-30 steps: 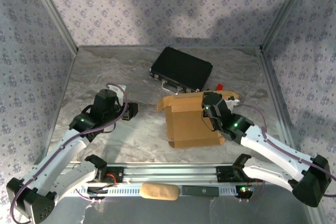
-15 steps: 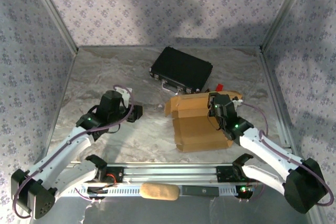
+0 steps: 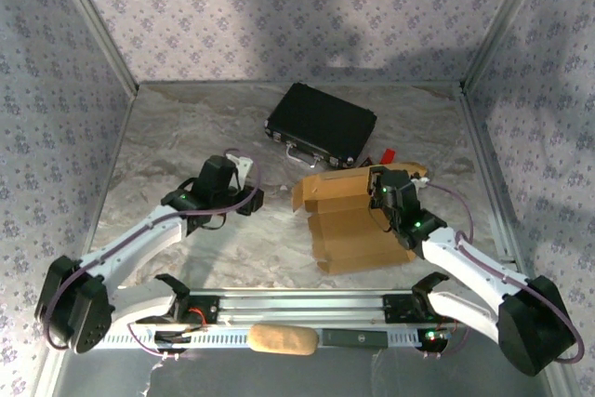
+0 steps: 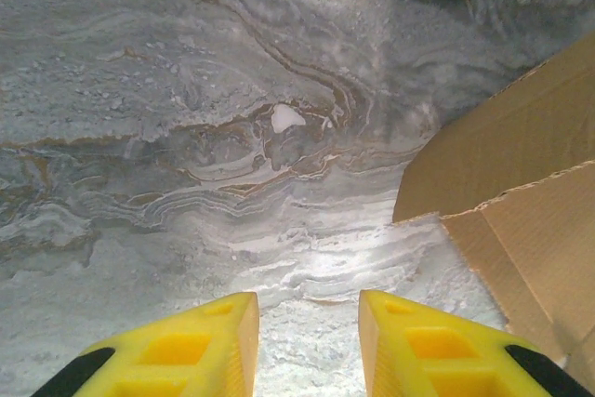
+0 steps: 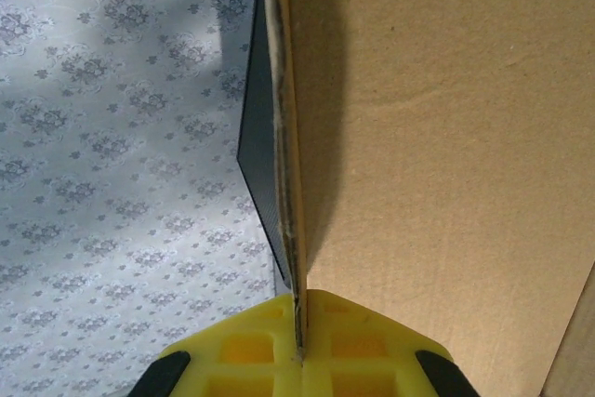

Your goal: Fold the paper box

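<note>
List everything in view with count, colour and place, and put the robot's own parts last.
paper box: one, tan-brown cardboard, part-folded, right of centre on the table
black case: one, black with a metal handle, far centre of the table, behind the box
small red item: one, red, between the case and the box's far right corner; too small to identify
padded roll: one, beige, on the rail at the near edge
table: one, grey marbled
walls: three, lilac floral pattern, around the table
left gripper: one, yellow fingers, open, over bare table left of the box
right gripper: one, yellow fingers, shut on a panel edge of the paper box
</note>
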